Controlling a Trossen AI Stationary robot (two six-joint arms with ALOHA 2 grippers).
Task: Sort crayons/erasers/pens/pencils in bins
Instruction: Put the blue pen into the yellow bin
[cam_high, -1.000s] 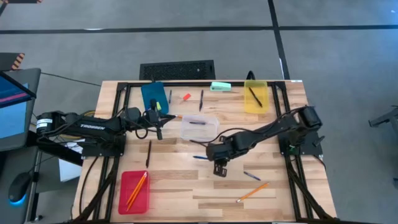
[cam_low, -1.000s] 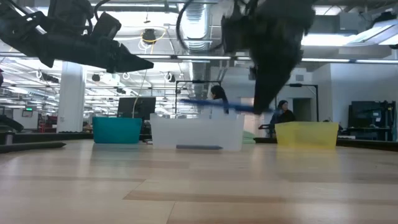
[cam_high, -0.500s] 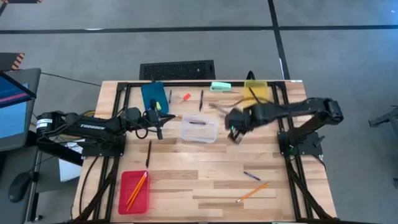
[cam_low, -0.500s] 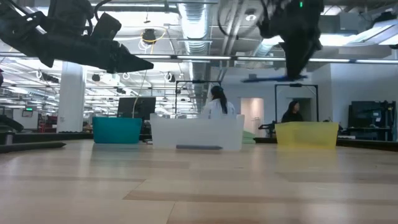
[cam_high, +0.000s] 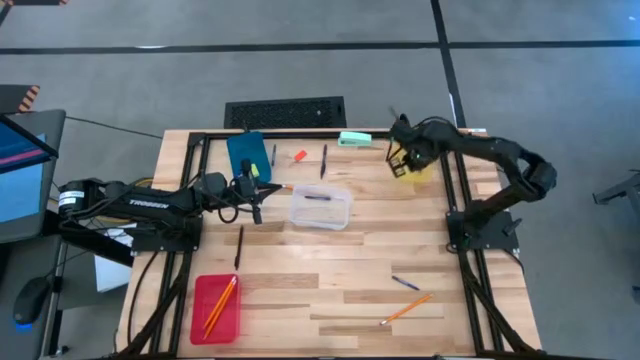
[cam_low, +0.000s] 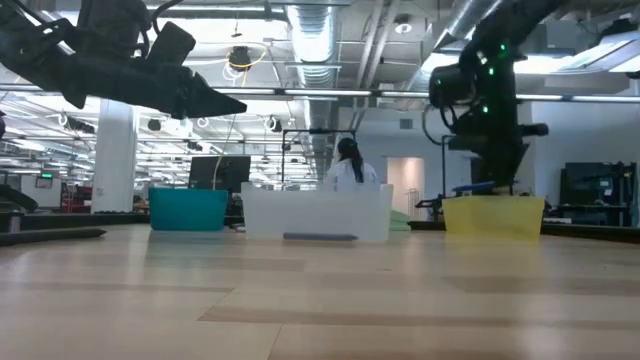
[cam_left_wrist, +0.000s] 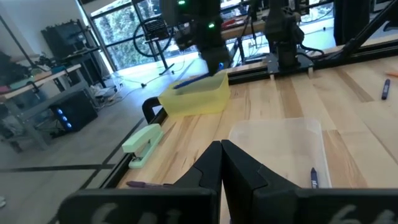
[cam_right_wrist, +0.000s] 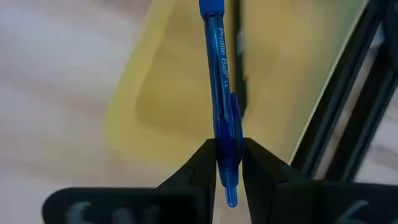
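I've got the right gripper (cam_right_wrist: 226, 163) clamped on a blue pen (cam_right_wrist: 221, 93) over the yellow bin (cam_high: 412, 160) at the frame's upper right, ready to drop, while the left gripper (cam_left_wrist: 222, 155) waits pressed together near the clear bin (cam_high: 321, 207).

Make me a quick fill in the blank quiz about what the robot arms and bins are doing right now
The right gripper is shut on a ____ pen.
It holds that pen above the ____ bin.
The clear bin holds one ____.
The orange pencils lie in the ____ bin.

Missing words: blue; yellow; pen; red
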